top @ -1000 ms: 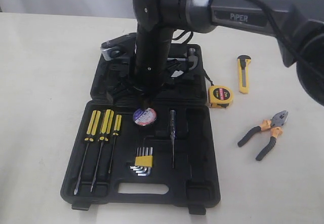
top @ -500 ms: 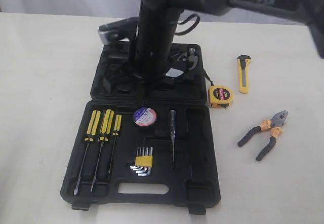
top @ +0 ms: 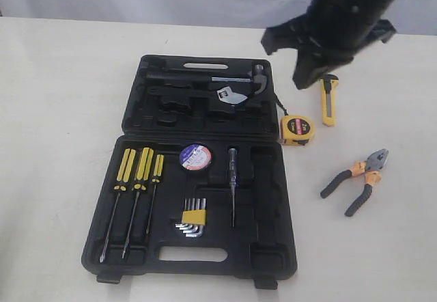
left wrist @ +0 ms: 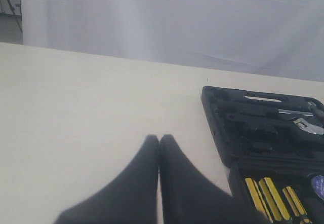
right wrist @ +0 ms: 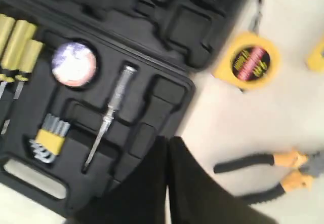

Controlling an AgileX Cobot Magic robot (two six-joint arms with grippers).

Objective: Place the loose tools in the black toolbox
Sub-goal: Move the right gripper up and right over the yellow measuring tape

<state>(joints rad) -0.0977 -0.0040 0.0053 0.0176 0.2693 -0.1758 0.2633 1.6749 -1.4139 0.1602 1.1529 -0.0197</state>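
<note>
Tools, loose: handling

Toolbox (top: 270, 247), centre, open. Pliers (top: 355, 175), lower right: probably heavy, rigid; take at the joint. Utility knife (top: 329, 100), upper right: light, slick. Tape measure (top: 297, 129), beside box edge: blocky. Tape roll (top: 195, 157), inside. Left gripper (left wrist: 159, 153), right gripper (right wrist: 167, 173): pinched together, empty.

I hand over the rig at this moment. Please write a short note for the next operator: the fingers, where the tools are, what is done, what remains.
The left gripper has its fingers shut and holds nothing.
The right gripper also has its fingers shut and holds nothing; it is above the toolbox's edge.
Done: the black tape roll lies in the black toolbox.
Left: the yellow tape measure close beside the toolbox, the yellow-black utility knife and the pliers, all on the table.
</note>
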